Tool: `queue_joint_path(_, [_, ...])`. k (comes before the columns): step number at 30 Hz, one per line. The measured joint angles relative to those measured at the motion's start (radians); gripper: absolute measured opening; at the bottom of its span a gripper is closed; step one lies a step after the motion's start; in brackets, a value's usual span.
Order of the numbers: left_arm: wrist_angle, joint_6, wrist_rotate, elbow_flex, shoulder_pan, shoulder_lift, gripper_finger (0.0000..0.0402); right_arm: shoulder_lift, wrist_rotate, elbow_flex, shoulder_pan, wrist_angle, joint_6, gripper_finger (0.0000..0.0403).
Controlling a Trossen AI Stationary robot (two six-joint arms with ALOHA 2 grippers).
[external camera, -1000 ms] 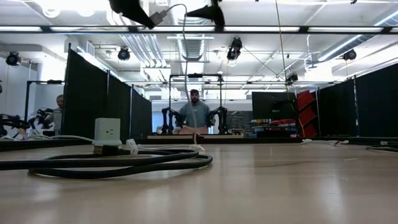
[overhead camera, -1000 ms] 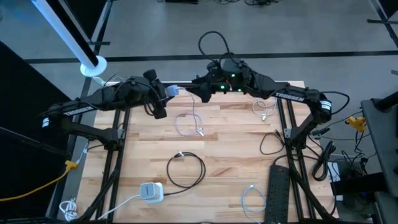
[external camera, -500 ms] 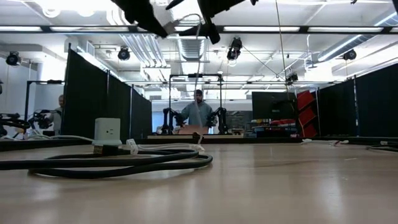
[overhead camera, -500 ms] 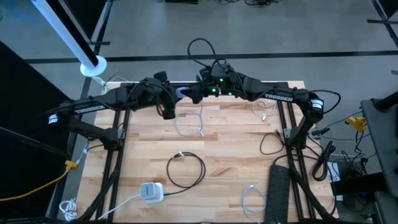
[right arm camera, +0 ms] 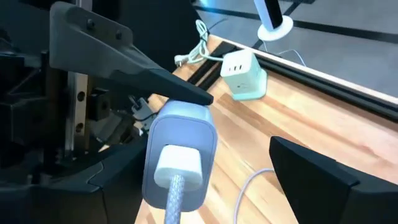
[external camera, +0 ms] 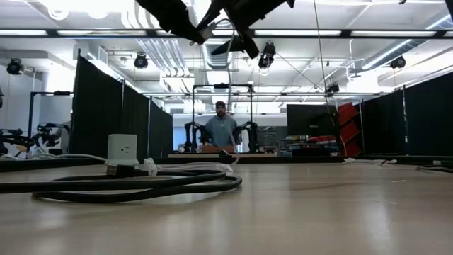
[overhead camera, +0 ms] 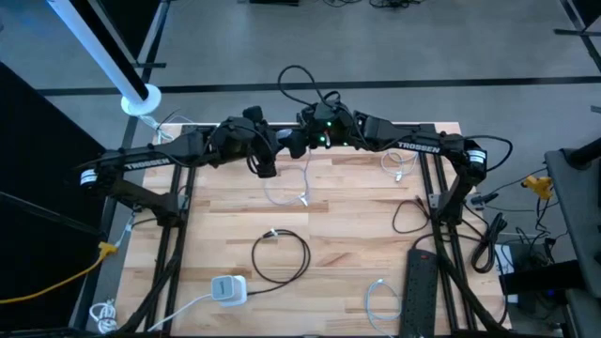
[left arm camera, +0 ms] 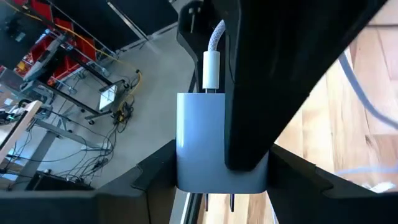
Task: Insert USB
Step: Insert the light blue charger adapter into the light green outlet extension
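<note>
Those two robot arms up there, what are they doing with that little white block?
The two arms meet above the far edge of the wooden table. The left gripper clamps a white charger block, and a white USB cable is already plugged into it. The right gripper sits right at the plug with its fingers apart, not holding the cable. Other cables, another white charger and a black power strip lie on the table below.
</note>
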Motion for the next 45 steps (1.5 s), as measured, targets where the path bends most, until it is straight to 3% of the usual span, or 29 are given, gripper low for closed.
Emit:
queue_joint_path(7, [0.012, 0.021, 0.012, 0.000, 0.000, 0.000, 0.0195, 0.000, -0.002, 0.000, 0.000, 0.014, 0.020, 0.0234])
queue_joint_path(13, [0.017, 0.024, 0.041, 0.000, -0.001, 0.000, 0.0195, -0.002, -0.048, 0.001, -0.001, 0.017, 0.051, 0.0116])
queue_joint_path(14, [0.023, 0.026, 0.038, 0.000, -0.001, 0.000, 0.0195, -0.002, -0.058, 0.001, -0.003, 0.017, 0.054, 0.0110])
queue_joint_path(24, [-0.017, 0.073, 0.050, 0.007, -0.003, -0.021, 0.0195, -0.003, -0.075, 0.001, -0.004, 0.028, 0.006, 0.0117])
queue_joint_path(33, [-0.133, 0.069, 0.090, 0.009, -0.006, -0.168, 0.0194, -0.003, -0.125, 0.002, 0.001, 0.134, -0.098, 0.0117])
queue_joint_path(35, [-0.200, 0.059, 0.050, 0.009, -0.003, -0.203, 0.0178, -0.005, -0.076, -0.003, -0.002, 0.113, -0.120, 0.0116])
queue_joint_path(38, [-0.205, 0.057, 0.038, 0.013, 0.002, -0.231, 0.0203, -0.003, -0.009, -0.003, -0.016, 0.097, -0.145, 0.0115])
queue_joint_path(42, [-0.271, 0.019, 0.033, 0.006, 0.017, -0.237, 0.0226, -0.006, -0.034, -0.003, -0.016, 0.095, -0.154, 0.0115])
queue_joint_path(45, [-0.283, 0.002, -0.034, 0.007, 0.034, -0.261, 0.0223, -0.006, -0.036, -0.003, -0.015, 0.109, -0.176, 0.0115])
